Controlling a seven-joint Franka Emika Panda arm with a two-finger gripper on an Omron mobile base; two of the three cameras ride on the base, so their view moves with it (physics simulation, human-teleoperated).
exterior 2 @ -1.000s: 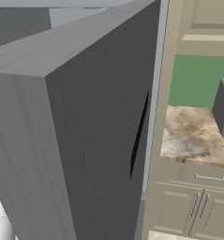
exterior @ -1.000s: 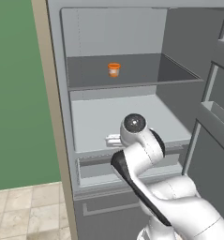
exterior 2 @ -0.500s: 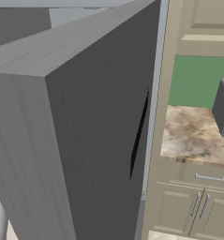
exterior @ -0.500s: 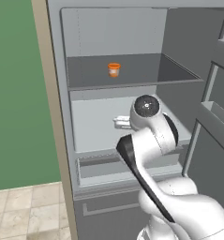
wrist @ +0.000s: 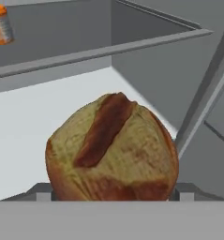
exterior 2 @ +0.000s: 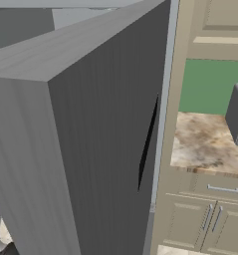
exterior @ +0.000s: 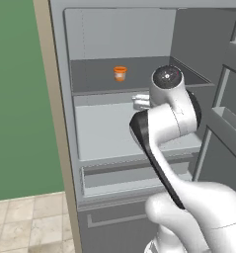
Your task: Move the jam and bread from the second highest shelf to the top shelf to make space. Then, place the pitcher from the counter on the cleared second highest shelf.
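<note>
One item, the jam (exterior: 120,73), is already set on the top shelf (exterior: 95,79), above and beyond the jaws. The bread (wrist: 112,149) is seen between the jaws, closed on either side, lifted off the second highest shelf (wrist: 33,122), presumably for the top shelf.

The bread (wrist: 112,149) has a rough, matt crust, tan with a darker brown split along its top. The jam (exterior: 120,73) jar looks like smooth orange plastic with a paler band. The top shelf (exterior: 95,79) is a flat, matt dark grey panel; the second highest shelf (exterior: 102,131) is a smooth, pale, plastic-like sheet. The fridge door (exterior 2: 85,149) shows a brushed grey metal grain. The worktop (exterior 2: 202,147) is polished marbled stone, tan and brown, above cream painted cabinets (exterior 2: 210,219).
</note>
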